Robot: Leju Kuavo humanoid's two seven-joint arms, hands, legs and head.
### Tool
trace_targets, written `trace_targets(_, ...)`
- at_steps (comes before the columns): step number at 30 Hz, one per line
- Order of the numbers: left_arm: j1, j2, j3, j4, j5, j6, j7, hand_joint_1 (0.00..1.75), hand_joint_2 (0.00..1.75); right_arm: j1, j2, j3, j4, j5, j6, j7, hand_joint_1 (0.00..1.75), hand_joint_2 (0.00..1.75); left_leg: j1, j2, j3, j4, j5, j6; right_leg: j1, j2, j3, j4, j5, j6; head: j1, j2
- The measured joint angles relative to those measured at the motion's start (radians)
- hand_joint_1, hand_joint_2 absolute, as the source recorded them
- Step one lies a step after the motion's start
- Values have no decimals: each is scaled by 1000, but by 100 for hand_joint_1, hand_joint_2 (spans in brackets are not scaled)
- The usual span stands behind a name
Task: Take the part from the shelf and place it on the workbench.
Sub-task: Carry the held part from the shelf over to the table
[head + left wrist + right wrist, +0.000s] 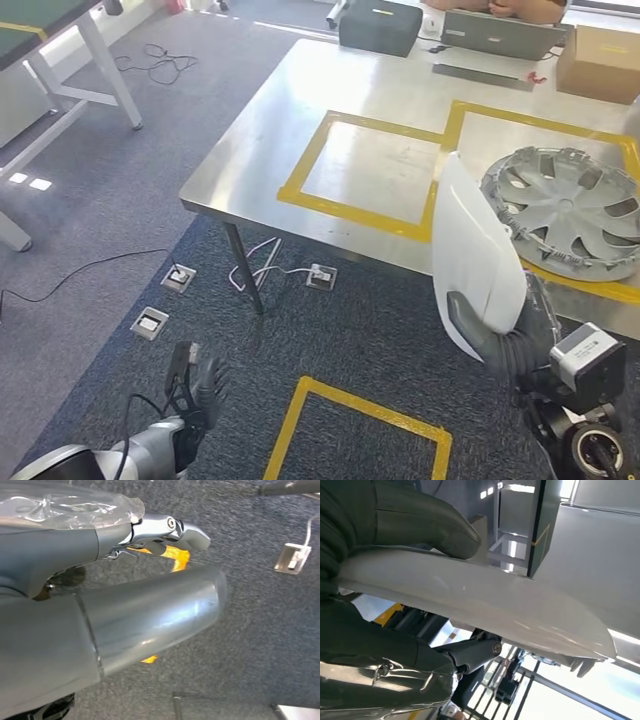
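Note:
My right hand (521, 345) grips a white curved shell part (472, 255) by its lower end and holds it upright at the near edge of the steel workbench (362, 100). The right wrist view has the same white part (478, 595) pinched between the thumb (425, 522) and the darker fingers (474, 652). Low on the left, my left hand (204, 390) hangs over the carpet holding nothing, fingers loosely curled. In the left wrist view that hand (151, 595) is seen above the grey floor.
A silver wheel cover (566, 205) lies in the right yellow-taped square on the bench. The left taped square (370, 170) is bare. A cardboard box (604, 60), laptop (498, 35) and dark case (381, 25) line the far edge. Yellow tape (355, 430) and floor sockets (177, 278) mark the carpet.

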Motion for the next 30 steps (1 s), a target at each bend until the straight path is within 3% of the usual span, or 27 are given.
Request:
trace_targets(1,0,0,0,0,0,0,0,0,0,0,0,0,0,0,0,0,175,175,0,-1,19,0,-14,-1,1,0,1,-54,41,-4,1,0)
trace_targets(3,0,-2,-1,0,1,0,0,0,0,0,0,0,1,0,-1,0,175,175,-2,-3,47,0,-41,-7,7,0,9,-188,185,-16,5,0)
trace_targets(4,-1,-2,-1,0,2,0,0,0,0,1,0,0,1,0,-1,0,175,175,-3,-4,55,-2,-52,-12,10,0,15,-237,243,-22,6,0)
trace_targets(5,-2,-3,-1,0,2,0,-1,0,0,3,0,0,1,0,-1,0,175,175,-4,-5,61,-1,-58,-17,13,0,20,-267,275,-26,6,0)
trace_targets(8,-3,-4,-2,0,1,0,-3,0,0,3,0,1,0,1,-1,0,175,175,-4,-2,54,45,-52,-30,13,2,50,-286,267,-40,3,0)
trace_targets(10,-4,-5,-3,0,-1,0,-4,0,0,2,0,0,-1,2,-2,0,175,175,-2,2,-13,156,-51,-36,11,3,72,-291,253,-49,1,0)
trace_targets(12,-3,-6,-3,0,-2,0,-3,0,0,4,0,0,-1,5,-1,0,175,175,-2,4,-109,274,-100,-43,12,4,91,-291,234,-55,-2,0)
trace_targets(14,-1,-6,-3,0,-3,0,-2,0,0,7,0,0,0,6,-1,1,175,175,-2,4,-171,306,-158,-46,12,6,117,-291,210,-55,-4,0)
trace_targets(15,0,-6,-3,0,-3,0,-1,0,0,9,0,0,0,6,-2,1,175,175,-2,4,-180,278,-158,-44,12,6,133,-291,199,-54,-5,0)
trace_targets(16,-1,-5,-4,0,-4,0,0,0,0,9,0,-1,0,6,-2,1,175,175,-2,4,-175,225,-127,-41,12,7,150,-291,187,-52,-6,0)
trace_targets(18,-1,-4,-4,0,-6,1,3,0,0,9,0,0,0,6,-2,1,175,175,-4,4,-154,91,3,-32,13,9,173,-288,164,-46,-7,0)
trace_targets(19,-1,-3,-4,0,-8,2,5,0,0,9,0,0,0,6,-2,1,175,175,-6,3,-148,48,57,-27,15,11,177,-284,153,-41,-7,0)
trace_targets(20,-1,-2,-5,0,-10,4,6,0,0,10,0,-1,0,7,-2,2,175,175,-9,2,-146,25,93,-23,16,14,179,-282,143,-35,-6,0)
trace_targets(24,-8,-5,-6,0,-12,6,8,0,0,10,0,-4,-2,8,-2,2,175,175,-5,2,-127,8,96,-8,15,13,177,-257,104,-14,-7,0)
trace_targets(26,-10,-5,-6,0,-12,6,8,0,0,9,0,-6,-2,10,-2,1,175,175,-3,3,-108,2,85,1,11,8,124,-144,54,-4,-5,0)
trace_targets(28,-10,-5,-7,0,-12,6,8,0,0,12,0,-7,-1,12,-2,1,175,175,-4,3,-94,2,72,5,6,6,44,-6,16,3,-3,0)
trace_targets(29,-9,-6,-7,0,-11,6,8,0,0,15,0,-7,-1,13,-2,1,175,175,-3,2,-86,2,65,4,3,6,18,22,23,6,-3,0)
trace_targets(30,-9,-6,-7,0,-10,6,8,0,0,16,0,-7,-1,14,-2,1,175,175,-3,1,-78,2,58,3,0,5,11,10,49,7,-3,0)
